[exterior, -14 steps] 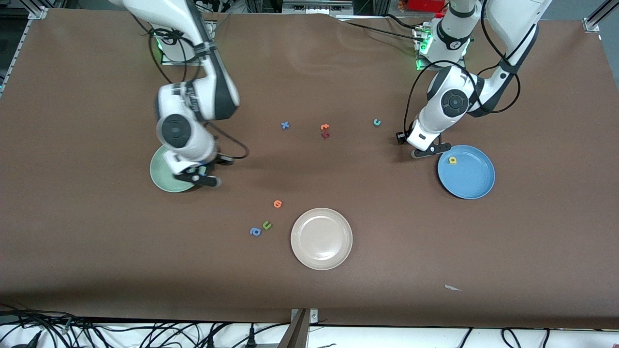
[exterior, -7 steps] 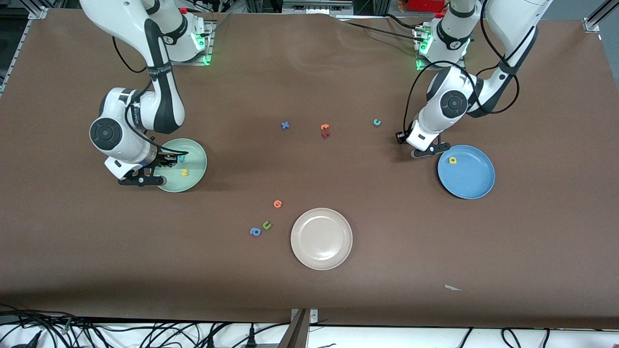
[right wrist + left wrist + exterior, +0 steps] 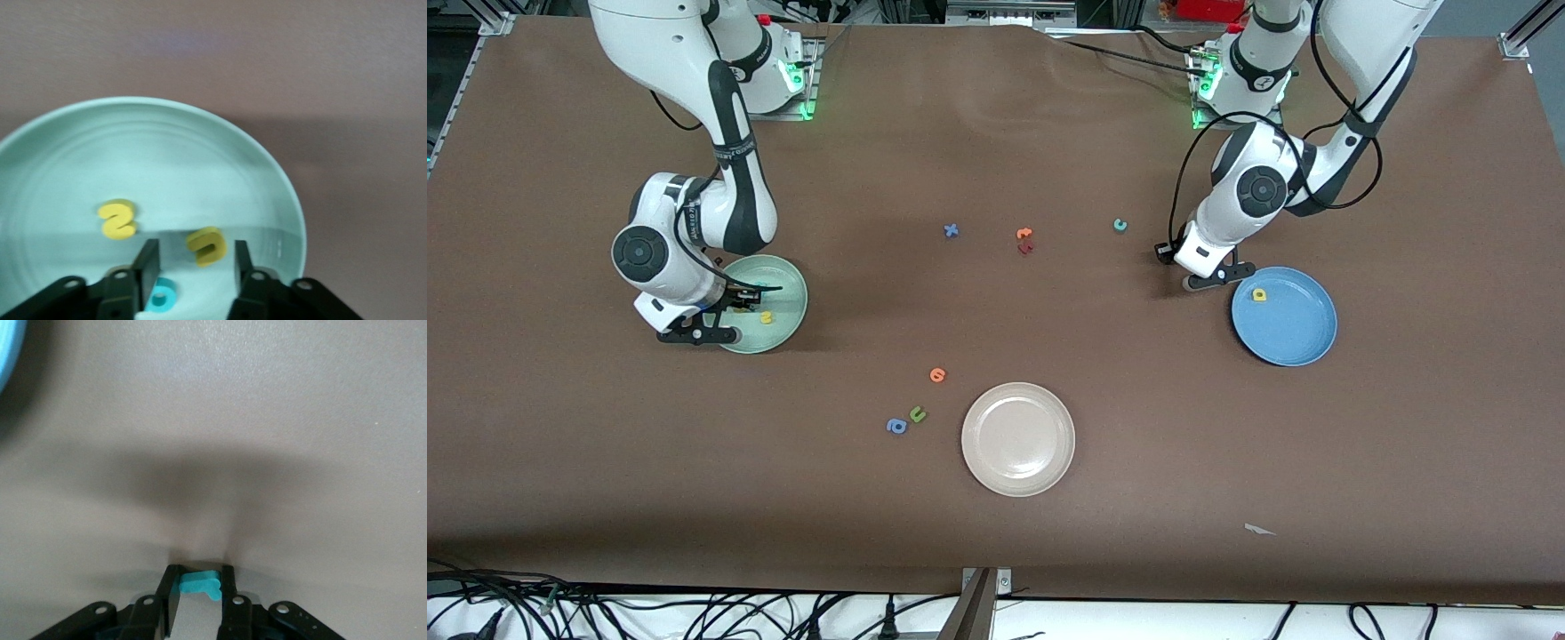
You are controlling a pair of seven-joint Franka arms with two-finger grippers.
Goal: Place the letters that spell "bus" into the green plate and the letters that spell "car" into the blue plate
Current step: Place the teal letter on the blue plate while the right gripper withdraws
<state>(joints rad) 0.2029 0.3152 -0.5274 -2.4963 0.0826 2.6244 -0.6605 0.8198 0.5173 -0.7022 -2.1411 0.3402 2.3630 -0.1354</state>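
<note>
Beige plate [image 3: 1018, 438]; orange [image 3: 937, 375], green [image 3: 918, 414], blue letters [image 3: 895, 427] just beside.

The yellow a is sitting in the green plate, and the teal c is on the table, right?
Not quite. The yellow a is sitting in the blue plate, as the front view shows, not the green one. The teal c is on the table, as you said.

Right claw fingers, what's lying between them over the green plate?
In the right wrist view, the yellow u and teal b lie on the green plate between the right claw fingers.
</note>
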